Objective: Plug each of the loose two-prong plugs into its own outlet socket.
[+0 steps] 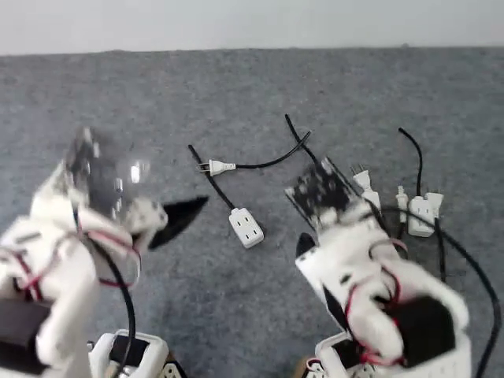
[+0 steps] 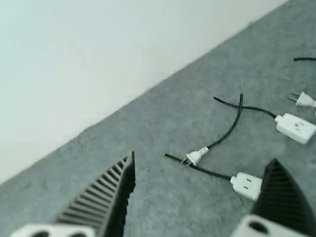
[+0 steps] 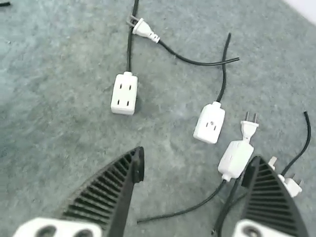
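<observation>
On the grey surface in front of me, the cords lie scattered. My left fingers are spread wide with nothing between them, raised above the surface. Past their tips lies a loose plug, white on a black cord, with its prongs bare. The near socket lies just beside it, close but not joined. My right fingers are parted less widely and also hold nothing. Beneath them a second socket lies face up on the surface. Near it is a plug with both prongs free, and another plug lies partly hidden behind one finger.
</observation>
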Robot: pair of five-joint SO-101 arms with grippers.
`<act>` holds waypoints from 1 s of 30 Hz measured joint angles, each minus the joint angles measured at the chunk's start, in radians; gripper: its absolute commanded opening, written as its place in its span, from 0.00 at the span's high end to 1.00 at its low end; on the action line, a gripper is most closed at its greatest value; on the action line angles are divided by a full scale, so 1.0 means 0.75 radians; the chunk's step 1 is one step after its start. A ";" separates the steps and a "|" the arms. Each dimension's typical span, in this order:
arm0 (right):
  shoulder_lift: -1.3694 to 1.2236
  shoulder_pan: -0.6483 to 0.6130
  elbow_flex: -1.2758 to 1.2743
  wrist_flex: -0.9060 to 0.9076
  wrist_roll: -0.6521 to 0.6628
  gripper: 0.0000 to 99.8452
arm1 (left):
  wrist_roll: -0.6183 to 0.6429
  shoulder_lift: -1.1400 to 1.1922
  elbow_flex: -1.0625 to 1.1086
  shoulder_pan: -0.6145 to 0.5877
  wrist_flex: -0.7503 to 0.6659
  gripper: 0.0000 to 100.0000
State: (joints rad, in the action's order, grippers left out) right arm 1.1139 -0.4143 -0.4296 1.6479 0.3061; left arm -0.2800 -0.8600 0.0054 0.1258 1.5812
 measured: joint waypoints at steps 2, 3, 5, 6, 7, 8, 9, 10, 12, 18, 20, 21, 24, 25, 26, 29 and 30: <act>0.127 0.004 -0.147 -0.059 0.000 0.69 | 0.000 -0.160 0.248 0.000 -0.074 0.61; 0.188 -0.002 -0.223 -0.092 0.000 0.69 | 0.000 -0.239 0.381 0.000 -0.113 0.61; 0.297 0.008 -0.366 -0.170 0.000 0.69 | 0.000 -0.399 0.649 -0.033 -0.192 0.61; 0.368 0.029 -0.434 -0.211 0.000 0.69 | 0.000 -0.473 0.771 -0.051 -0.241 0.61; 0.442 0.047 -0.499 -0.256 0.000 0.69 | -0.002 -0.544 0.888 -0.080 -0.288 0.61; 0.501 0.070 -0.565 -0.305 0.000 0.69 | -0.020 -0.608 0.998 -0.110 -0.333 0.61; 0.561 0.100 -0.640 -0.354 0.000 0.69 | -0.047 -0.667 1.101 -0.139 -0.378 0.61; 0.616 0.133 -0.720 -0.403 0.000 0.69 | -0.070 -0.720 1.191 -0.166 -0.421 0.61; 0.741 0.186 -0.898 -0.497 0.000 0.69 | -0.096 -0.824 1.354 -0.207 -0.501 0.61; 0.894 0.282 -1.311 -0.671 0.000 0.69 | -0.104 -0.988 1.702 -0.233 -0.646 0.61; 0.904 0.305 -1.395 -0.706 0.000 0.69 | -0.102 -1.043 1.796 -0.233 -0.681 0.61; 0.912 0.305 -1.438 -0.720 0.000 0.69 | -0.088 -1.076 1.841 -0.233 -0.689 0.61; 0.921 0.299 -1.573 -0.753 0.000 0.69 | -0.055 -1.209 1.944 -0.233 -0.689 0.61; 0.923 0.299 -1.624 -0.767 0.000 0.69 | -0.051 -1.248 1.964 -0.245 -0.689 0.61; 0.912 0.299 -1.643 -0.767 0.000 0.69 | -0.047 -1.256 1.972 -0.262 -0.689 0.61; 0.919 0.299 -1.645 -0.761 0.000 0.69 | -0.025 -1.256 2.011 -0.299 -0.689 0.61; 0.919 0.299 -1.647 -0.751 0.000 0.69 | -0.025 -1.256 2.036 -0.311 -0.689 0.61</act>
State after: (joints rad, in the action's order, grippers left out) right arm 1.8029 -0.1903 -1.6648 1.0848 0.3061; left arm -0.2984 -1.8021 1.5321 -0.1074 1.0641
